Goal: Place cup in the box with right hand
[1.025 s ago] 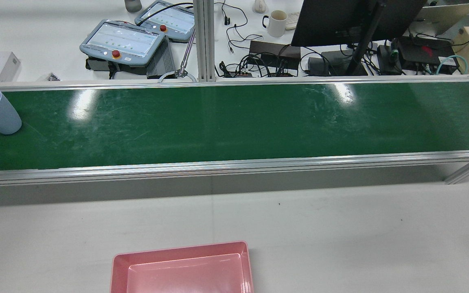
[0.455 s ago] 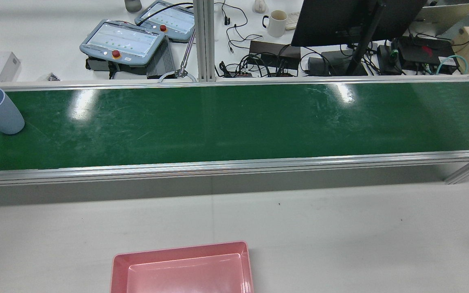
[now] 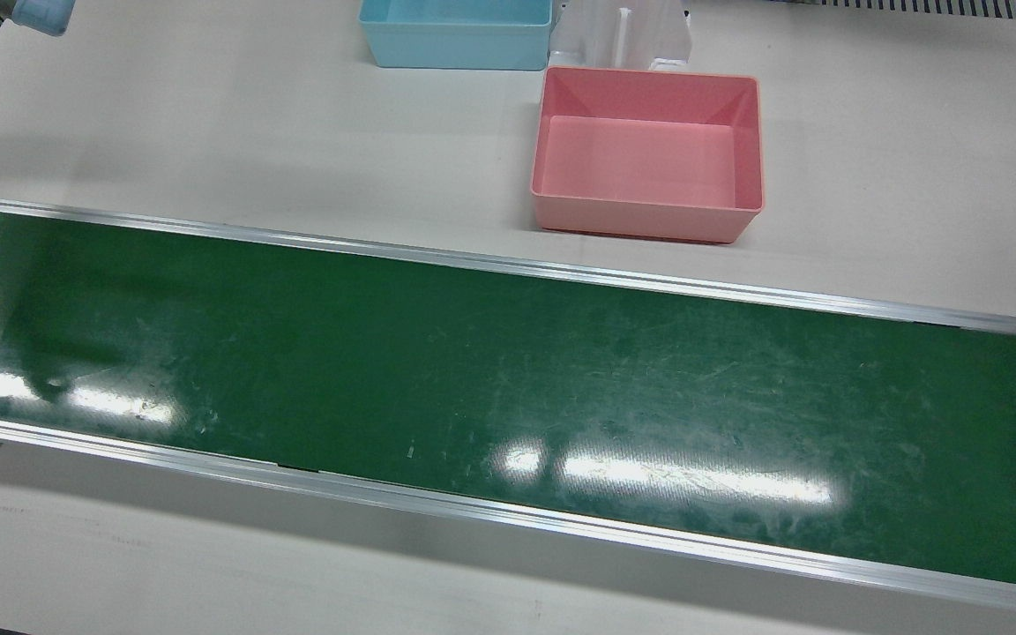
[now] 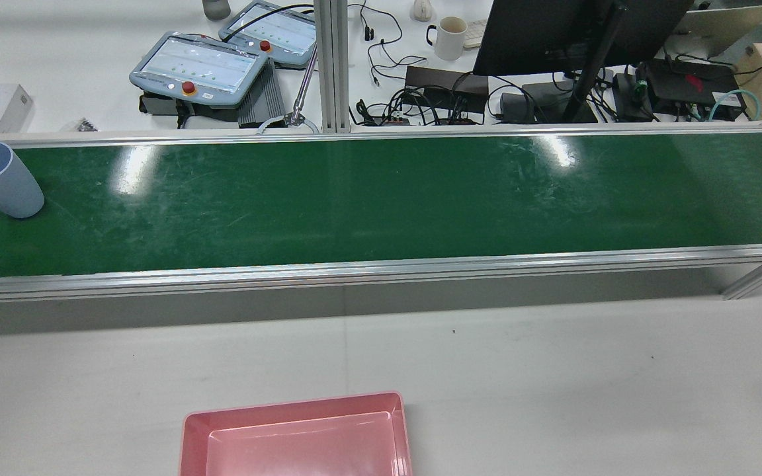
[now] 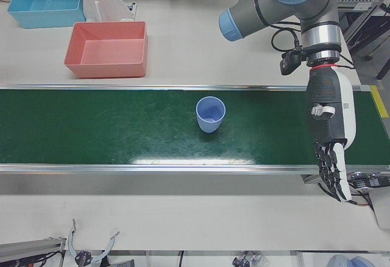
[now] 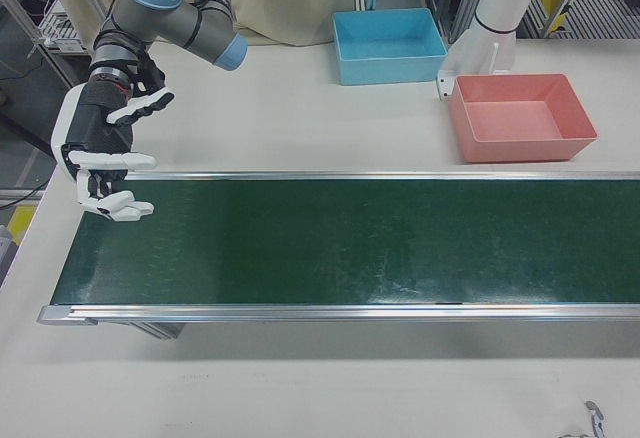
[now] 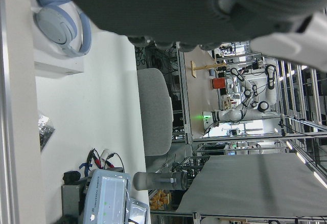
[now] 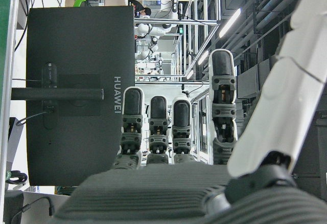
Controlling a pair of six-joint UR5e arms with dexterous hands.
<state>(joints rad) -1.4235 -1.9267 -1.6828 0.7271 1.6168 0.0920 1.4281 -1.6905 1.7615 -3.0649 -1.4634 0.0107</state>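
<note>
One cup [image 5: 211, 114] stands upright on the belt [image 5: 122, 133], at the left arm's end. The right hand [image 6: 105, 163], fingers spread and empty, waits over the opposite end, likely for the cup to reach it. Left hand [image 5: 329, 133] hangs open, empty. Box [image 5: 108, 49] empty beside the belt.

We see a pale blue cup [image 5: 211, 114] standing upright, mouth up, near the middle of the green conveyor belt [image 5: 91, 133], with nothing touching it. Well to its right our left hand [image 5: 329, 136] hangs from the arm [image 5: 286, 5] with its fingers [image 5: 332, 175] stretched out and pointing down over the belt's near rail, empty and apart from the cup. On the white table [image 5: 201, 41] beyond the belt sits the pink box [image 5: 107, 50], with a blue box [image 5: 45, 2] behind it near the far left corner.
</note>
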